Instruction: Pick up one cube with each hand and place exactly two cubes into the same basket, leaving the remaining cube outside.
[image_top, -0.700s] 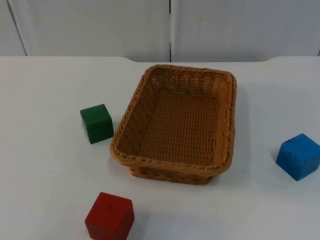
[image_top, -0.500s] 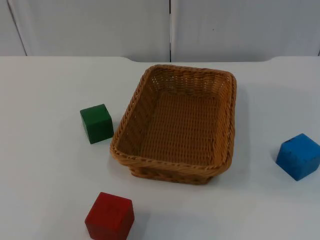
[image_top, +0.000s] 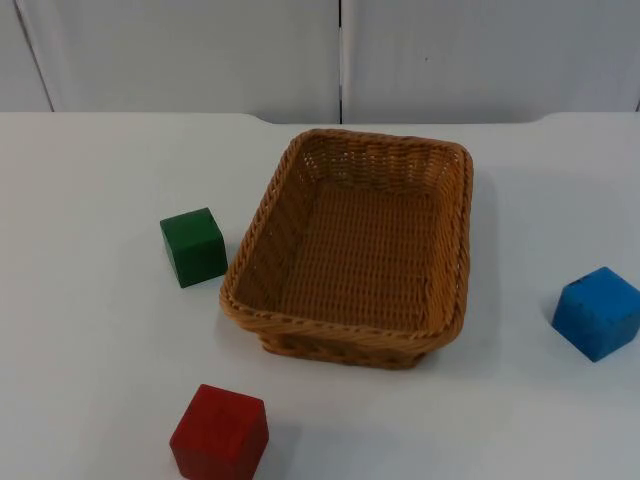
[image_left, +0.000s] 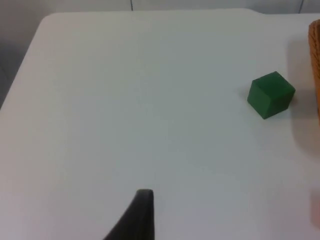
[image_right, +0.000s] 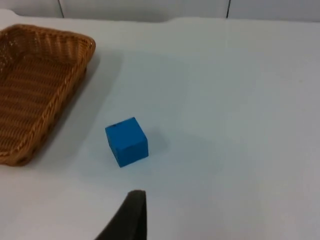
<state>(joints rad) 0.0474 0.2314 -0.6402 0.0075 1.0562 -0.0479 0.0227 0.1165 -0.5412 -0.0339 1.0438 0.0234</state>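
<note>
Whether the left gripper (image_left: 142, 210) is open or clenched cannot be told; it holds nothing and hangs above bare table (image_left: 125, 100), the green cube (image_left: 271, 94) lying well ahead and off toward the basket (image_left: 315, 65). The right gripper (image_right: 132, 212), equally unreadable and empty, has the blue cube (image_right: 126, 141) near, just ahead of its fingertip. From above, the green cube (image_top: 193, 246) sits just beside the basket's (image_top: 345, 330) left wall, the blue cube (image_top: 598, 312) well apart on its right, the red cube (image_top: 220, 432) in front. Each arm likely takes its own side's cube.

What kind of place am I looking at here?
Probably a lab or test bench, not a home: a bare white table against a grey partition wall, with only a wicker basket and green, red and blue cubes set out.
</note>
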